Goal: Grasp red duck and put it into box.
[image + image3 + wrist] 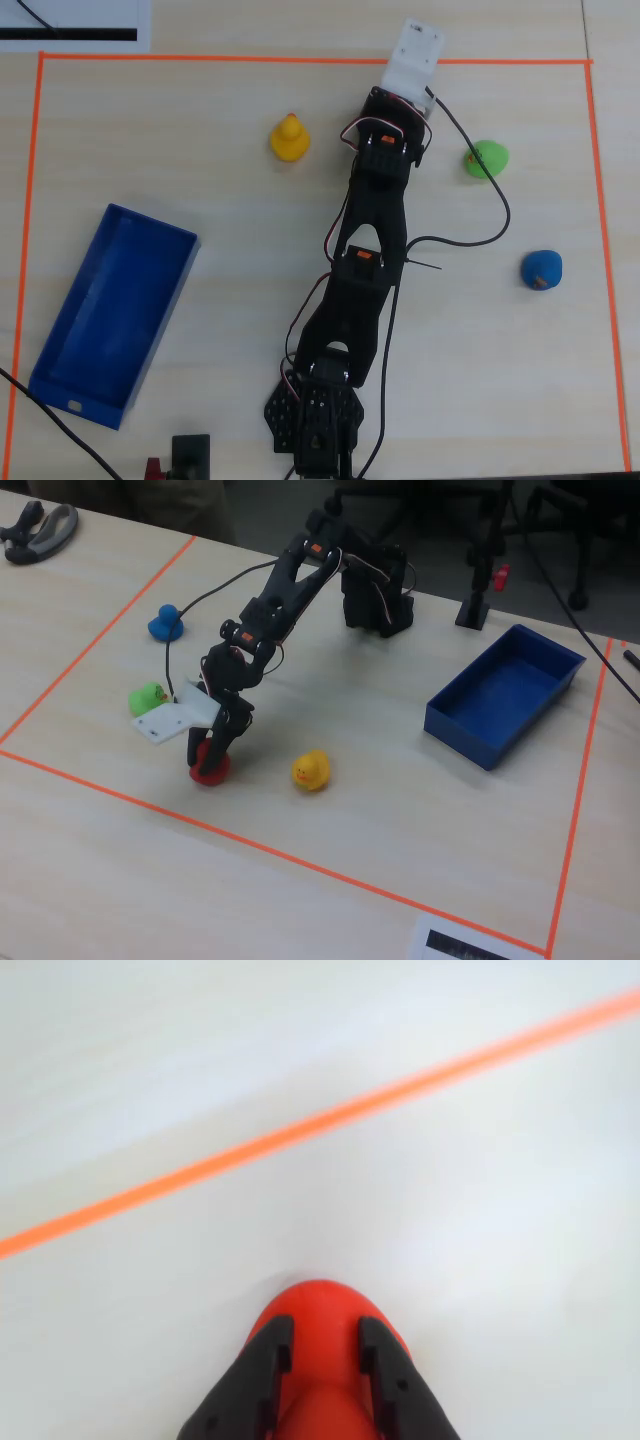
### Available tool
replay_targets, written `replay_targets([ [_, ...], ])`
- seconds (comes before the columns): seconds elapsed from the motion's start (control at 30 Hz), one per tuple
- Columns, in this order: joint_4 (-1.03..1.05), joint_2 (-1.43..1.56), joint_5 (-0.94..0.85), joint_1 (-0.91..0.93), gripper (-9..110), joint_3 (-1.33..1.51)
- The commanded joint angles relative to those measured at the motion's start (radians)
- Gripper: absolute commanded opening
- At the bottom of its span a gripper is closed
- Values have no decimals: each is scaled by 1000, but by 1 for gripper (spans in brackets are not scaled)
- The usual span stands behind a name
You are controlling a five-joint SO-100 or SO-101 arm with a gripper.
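The red duck point(320, 1305) sits on the table near the orange tape line point(320, 1120). In the fixed view the red duck point(210, 771) is at the front left, under the arm's tip. My gripper point(322, 1345) reaches down over it, a black finger point(272, 1355) pressed on each side with red filling the gap, so it is shut on the duck. In the overhead view the white wrist mount point(415, 55) hides the duck and the jaws. The blue box point(110, 300) lies far off at the lower left of the overhead view, and at the right in the fixed view point(505, 690).
A yellow duck point(289, 138) point(311, 770) stands close beside the red one. A green duck point(487, 158) point(148, 696) and a blue duck point(541, 269) point(165, 623) lie on the other side of the arm. Black cables trail from the arm.
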Motion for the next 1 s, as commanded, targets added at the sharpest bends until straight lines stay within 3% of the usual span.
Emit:
replay_targets([
  [0.0,158,267,144,-69,0,-84],
  [0.23,604,584,347,-339,0,-275],
  [0.43,822,747,454,-563,0,-290],
  [0.6,848,925,443,-673,0,-40],
  [0.97,810,1327,423,-704,0,485],
])
